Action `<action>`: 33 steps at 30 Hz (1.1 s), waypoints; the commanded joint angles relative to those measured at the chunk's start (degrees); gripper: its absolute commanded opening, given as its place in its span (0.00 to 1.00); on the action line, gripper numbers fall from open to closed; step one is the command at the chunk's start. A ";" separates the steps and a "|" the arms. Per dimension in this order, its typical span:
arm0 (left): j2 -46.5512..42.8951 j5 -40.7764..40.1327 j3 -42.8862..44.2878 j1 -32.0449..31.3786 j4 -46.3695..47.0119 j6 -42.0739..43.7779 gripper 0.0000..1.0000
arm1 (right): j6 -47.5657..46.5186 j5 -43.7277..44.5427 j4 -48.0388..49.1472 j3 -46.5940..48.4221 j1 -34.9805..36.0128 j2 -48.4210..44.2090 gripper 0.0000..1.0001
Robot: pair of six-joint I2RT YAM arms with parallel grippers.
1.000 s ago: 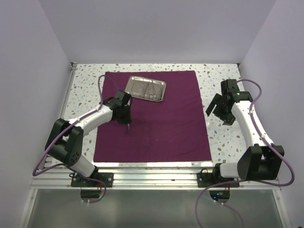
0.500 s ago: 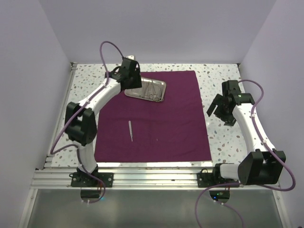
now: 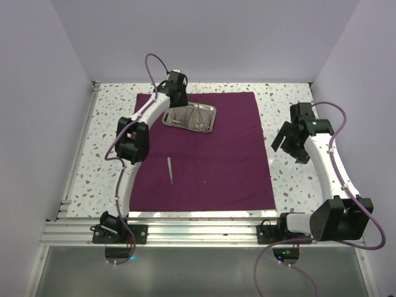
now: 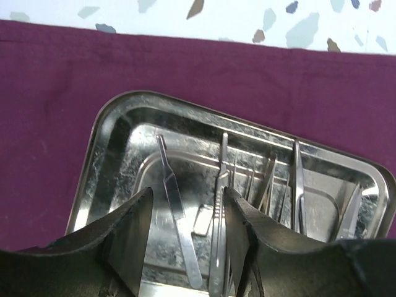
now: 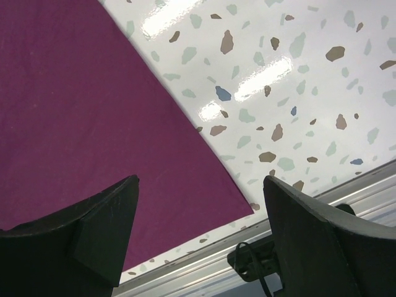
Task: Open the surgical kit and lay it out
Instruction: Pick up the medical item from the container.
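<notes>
The surgical kit's dark purple cloth (image 3: 210,154) lies spread flat on the table. Its steel tray (image 3: 210,111) sits at the cloth's far side with several slim instruments (image 3: 198,119) in it. One slim metal instrument (image 3: 170,170) lies alone on the cloth's near left. My left gripper (image 3: 179,101) hangs over the tray's left end. In the left wrist view the left gripper (image 4: 187,199) is open, its fingers (image 4: 133,229) straddling a flat handle (image 4: 176,207) lying in the tray (image 4: 117,124). My right gripper (image 3: 286,143) is open and empty, right of the cloth; the right gripper (image 5: 201,180) looks down on the cloth's corner (image 5: 93,111).
Speckled terrazzo tabletop (image 3: 291,179) borders the cloth on all sides. An aluminium rail (image 3: 198,226) runs along the near edge and shows as a rail (image 5: 204,269) in the right wrist view. White walls (image 3: 37,93) close in the left, back and right.
My left arm swung from the cloth's near left to the tray at the back, leaving one slim instrument on the cloth, and its jaws opened. The right arm barely moved.
</notes>
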 commanded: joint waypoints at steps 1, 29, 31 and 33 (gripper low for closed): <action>1.24 0.92 4.37 2.03 2.60 0.97 0.52 | 0.01 1.86 -1.71 1.57 0.15 -1.44 0.85; 12.13 1.53 7.88 0.28 6.04 7.29 0.41 | -0.25 2.47 -3.03 0.43 0.15 -0.56 0.85; 12.58 1.10 8.06 -0.25 4.81 7.65 0.40 | -0.34 2.21 -2.94 0.25 0.15 -0.56 0.85; 12.76 1.44 7.54 -0.25 4.37 7.47 0.36 | -0.43 2.12 -2.76 -0.01 0.15 -0.56 0.85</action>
